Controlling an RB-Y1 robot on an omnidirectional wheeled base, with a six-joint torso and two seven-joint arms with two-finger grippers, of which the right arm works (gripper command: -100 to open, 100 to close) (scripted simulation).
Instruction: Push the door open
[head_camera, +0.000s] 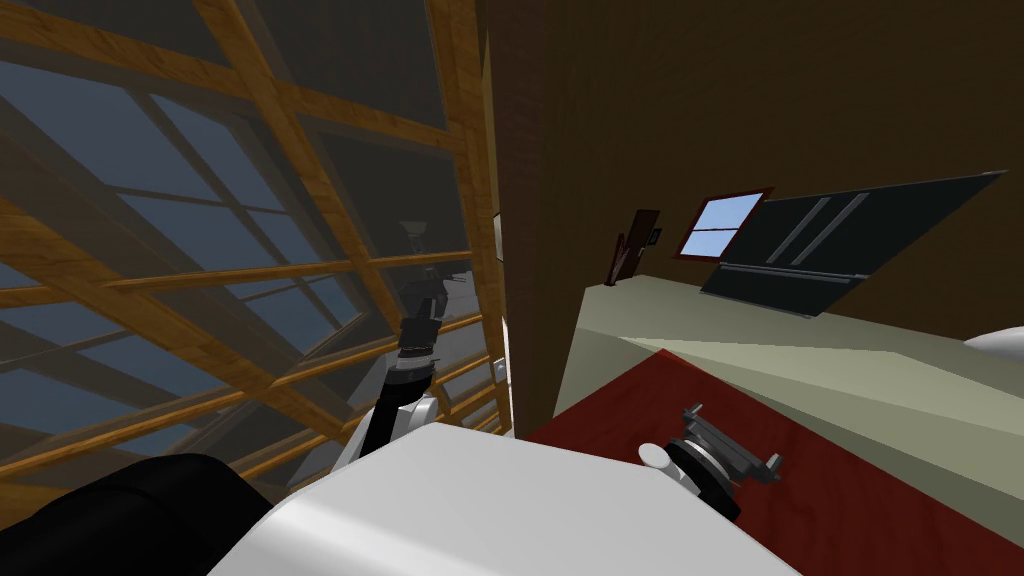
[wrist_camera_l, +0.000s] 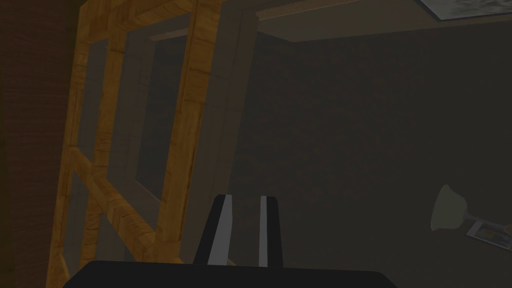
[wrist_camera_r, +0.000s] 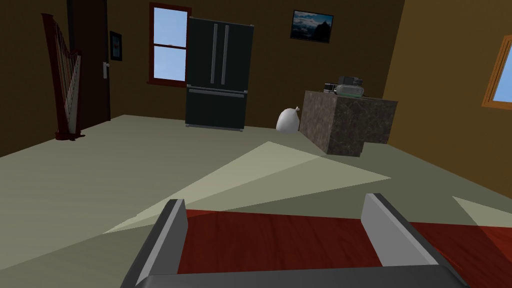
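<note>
Left hand (wrist_camera_l: 241, 227), fingers slightly apart, is held by the brown wooden-lattice glass door (head_camera: 335, 215) at centre-left; right hand (wrist_camera_r: 280, 235) is spread apart.

Left forearm (head_camera: 398, 405) white, dark joints; left pincer (wrist_camera_l: 245, 200): thin light grey blades, dark-edged, on black box

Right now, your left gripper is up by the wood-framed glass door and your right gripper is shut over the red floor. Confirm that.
Not quite. The right gripper is open, not shut: the right wrist view shows its fingers wide apart over the red floor. The left gripper is by the wood-framed glass door, as stated.
</note>
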